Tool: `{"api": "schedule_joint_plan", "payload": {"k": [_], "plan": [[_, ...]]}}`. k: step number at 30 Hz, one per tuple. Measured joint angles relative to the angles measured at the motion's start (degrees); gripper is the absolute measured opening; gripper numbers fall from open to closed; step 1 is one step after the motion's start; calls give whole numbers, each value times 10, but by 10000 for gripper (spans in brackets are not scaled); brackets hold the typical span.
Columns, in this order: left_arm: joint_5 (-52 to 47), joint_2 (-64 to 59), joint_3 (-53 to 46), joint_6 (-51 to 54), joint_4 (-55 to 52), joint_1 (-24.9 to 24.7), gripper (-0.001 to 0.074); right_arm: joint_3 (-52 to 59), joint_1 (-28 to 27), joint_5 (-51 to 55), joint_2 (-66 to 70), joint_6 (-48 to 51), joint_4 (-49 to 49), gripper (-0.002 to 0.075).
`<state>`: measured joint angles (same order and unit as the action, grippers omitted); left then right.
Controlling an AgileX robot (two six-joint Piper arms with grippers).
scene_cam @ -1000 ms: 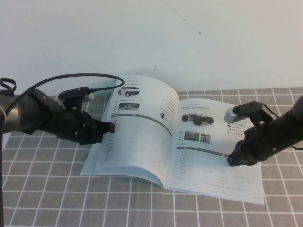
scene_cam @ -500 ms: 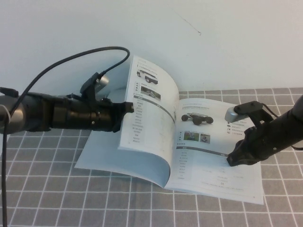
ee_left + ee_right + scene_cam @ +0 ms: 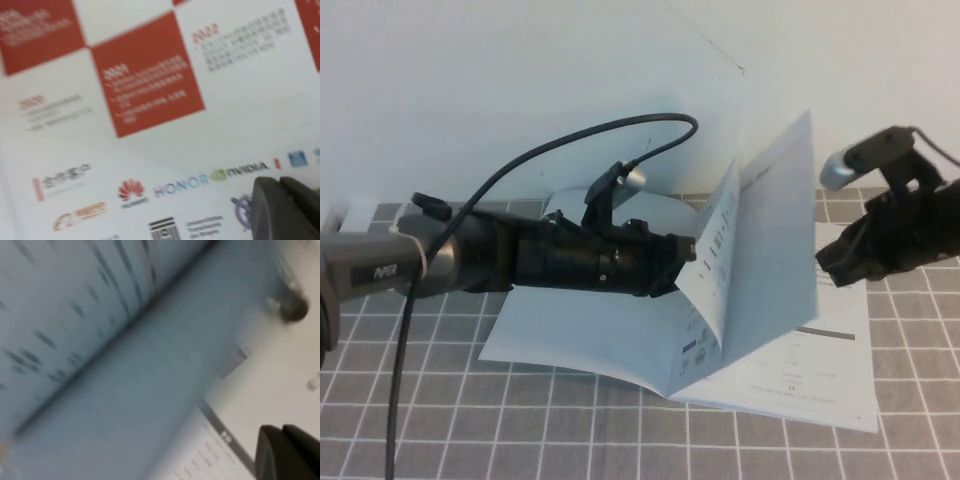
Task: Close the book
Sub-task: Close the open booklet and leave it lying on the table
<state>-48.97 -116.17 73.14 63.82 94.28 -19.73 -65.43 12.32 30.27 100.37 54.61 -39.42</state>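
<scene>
**High view:** The book lies open on the gridded table. A sheaf of pages stands nearly upright and hides part of the right-hand page. The left gripper meets this sheaf from the left, beneath a black cable. The right gripper is over the right-hand page.

**Left wrist view:** Red blocks and company logos fill the frame. The left gripper's jaws are together.

**Right wrist view:** The print is blurred. The right gripper's jaws are together.

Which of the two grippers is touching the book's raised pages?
The left gripper, pressed against the upright pages; the right gripper hangs apart, above the flat right-hand page.
</scene>
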Motion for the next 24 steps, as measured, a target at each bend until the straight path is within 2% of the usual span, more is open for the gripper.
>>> {"api": "schedule_joint_plan", "payload": {"k": [7,12,18,24], "plan": [[18,0,0,16,-1,-25,-4,-12,0,3,-125,13,-24,-3],[51,0,0,25,-19,-26,-4,-21,0,41,-125,49,-80,-3],[115,24,24,-25,-160,-26,-4,-21,1,95,-65,137,-187,-3],[86,44,72,-96,-284,-25,-4,-25,1,100,-46,248,-322,-3]]}}
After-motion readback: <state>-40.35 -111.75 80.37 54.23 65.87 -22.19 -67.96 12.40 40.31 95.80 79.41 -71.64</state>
